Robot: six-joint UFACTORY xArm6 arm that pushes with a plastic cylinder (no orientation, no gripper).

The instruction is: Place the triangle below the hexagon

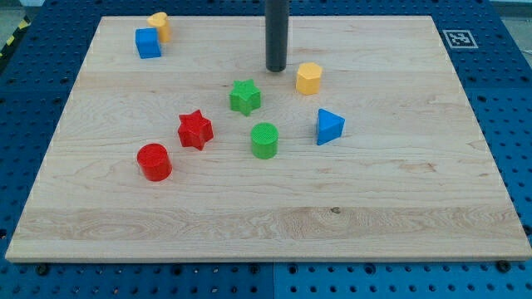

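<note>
The blue triangle (329,126) lies right of the board's middle. The yellow hexagon (309,78) sits above it and slightly to the left, a short gap apart. My tip (276,68) is the lower end of a dark rod that comes down from the view's top. It stands just left of the yellow hexagon, apart from it, and up and left of the blue triangle. It touches no block.
A green star (244,96) sits below-left of the tip. A green cylinder (264,140) lies left of the triangle. A red star (195,129) and red cylinder (155,161) lie at the left. A blue cube (148,43) and a yellow block (160,25) sit at the top left.
</note>
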